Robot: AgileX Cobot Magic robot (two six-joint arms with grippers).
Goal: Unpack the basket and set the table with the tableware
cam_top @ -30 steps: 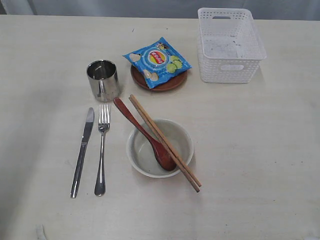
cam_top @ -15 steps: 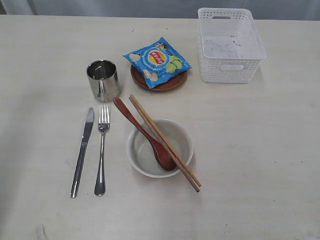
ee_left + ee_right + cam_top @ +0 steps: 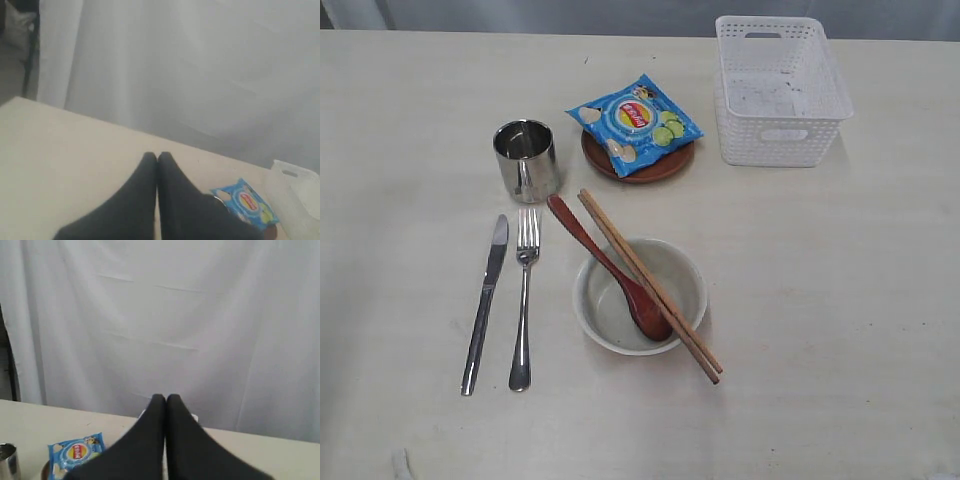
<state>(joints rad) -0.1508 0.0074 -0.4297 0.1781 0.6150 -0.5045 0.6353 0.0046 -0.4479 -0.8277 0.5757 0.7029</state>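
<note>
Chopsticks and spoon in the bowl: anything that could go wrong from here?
The chopsticks lie loose across the bowl rim beside the spoon; a nudge could roll them off. The chip bag sits on the brown plate, so moving that plate may well tip it off.

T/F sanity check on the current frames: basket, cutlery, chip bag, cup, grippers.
1. The basket is empty. True.
2. The fork lies between the knife and the bowl. True.
3. The chip bag lies in the bowl. False: it lies on the brown plate.
4. The cup lies on its side. False: it stands upright.
5. The left gripper and right gripper are both shut. True.
</note>
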